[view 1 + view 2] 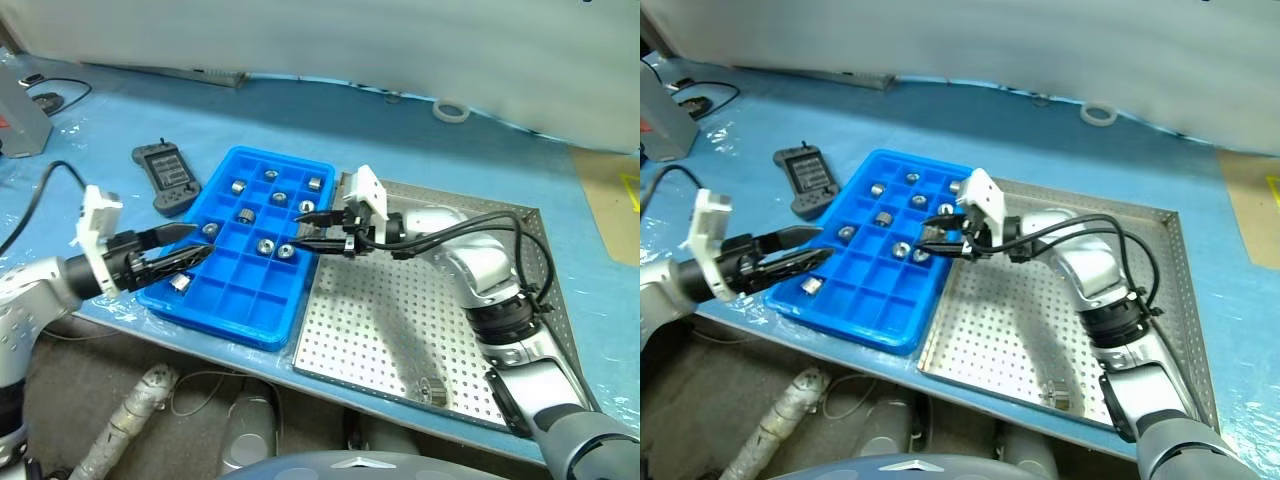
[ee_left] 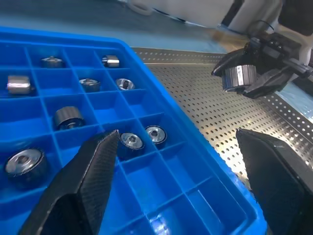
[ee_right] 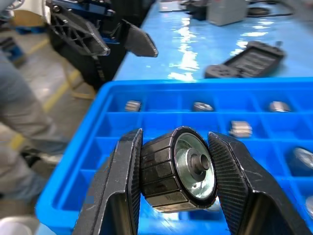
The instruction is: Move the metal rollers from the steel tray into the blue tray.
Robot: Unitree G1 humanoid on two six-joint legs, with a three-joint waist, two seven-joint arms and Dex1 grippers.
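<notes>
While your right gripper (image 3: 177, 172) clamps one of the metal rollers (image 3: 182, 170) between its two black fingers, it hangs over the near right edge of the blue tray (image 1: 232, 302), where that tray borders the steel tray (image 1: 400, 330). You can see the held roller side-on in the right wrist view, its central hole facing out. Your left gripper (image 1: 190, 246) sits at the blue tray's left side with its jaws spread apart and nothing between them. About ten rollers already lie in separate compartments of the blue tray, mostly toward its far and middle rows. One roller (image 1: 432, 391) remains on the steel tray's perforated floor, near its front edge. To the left of the blue tray's far part a black handheld controller (image 1: 168, 176) lies on the light-blue table cover (image 1: 400, 140), and a white tape ring (image 1: 451, 110) rests farther back.
</notes>
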